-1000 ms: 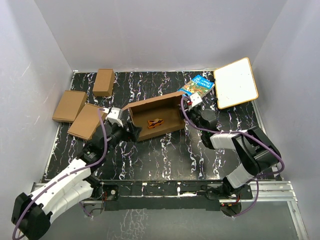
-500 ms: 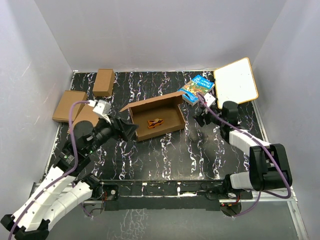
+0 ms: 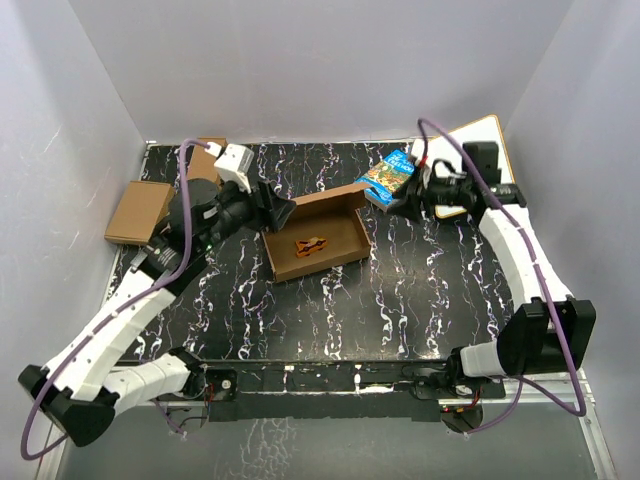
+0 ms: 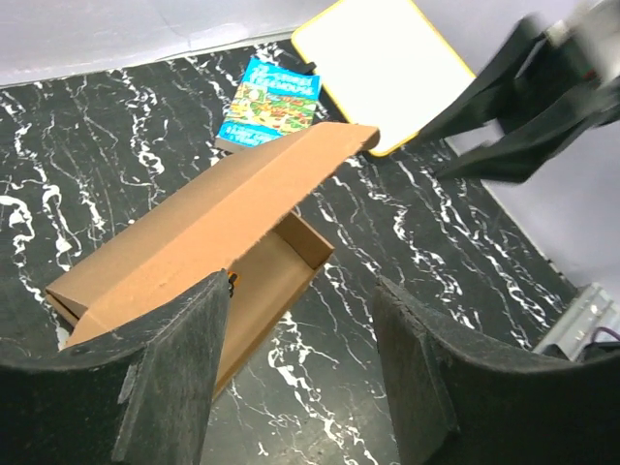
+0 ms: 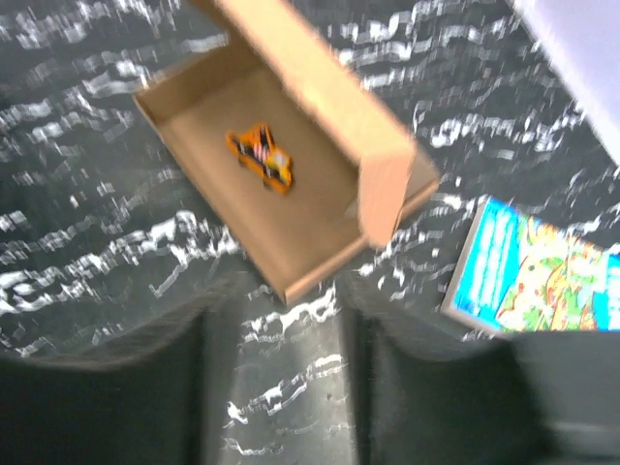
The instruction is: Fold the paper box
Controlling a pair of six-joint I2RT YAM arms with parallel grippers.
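The paper box (image 3: 318, 238) lies open in the middle of the table, its lid half raised along the far edge. A small orange toy car (image 3: 308, 244) lies inside. My left gripper (image 3: 272, 208) hovers open and empty above the box's far left corner. In the left wrist view the lid's outer side (image 4: 208, 228) shows past the open gripper (image 4: 300, 387). My right gripper (image 3: 418, 194) hangs open and empty to the right of the box. The right wrist view is blurred: the box (image 5: 291, 194) and the car (image 5: 262, 160) lie beyond the open gripper (image 5: 276, 339).
A blue book (image 3: 392, 176) lies just right of the box's far corner, near the right gripper. A white board with a yellow rim (image 3: 492, 140) lies at the far right. Small folded cardboard boxes (image 3: 138, 210) sit at the far left.
Both grippers have let go of the box ends and risen. The left one swung up toward the far left corner; the right one drew back toward the book. The lid stays half raised.
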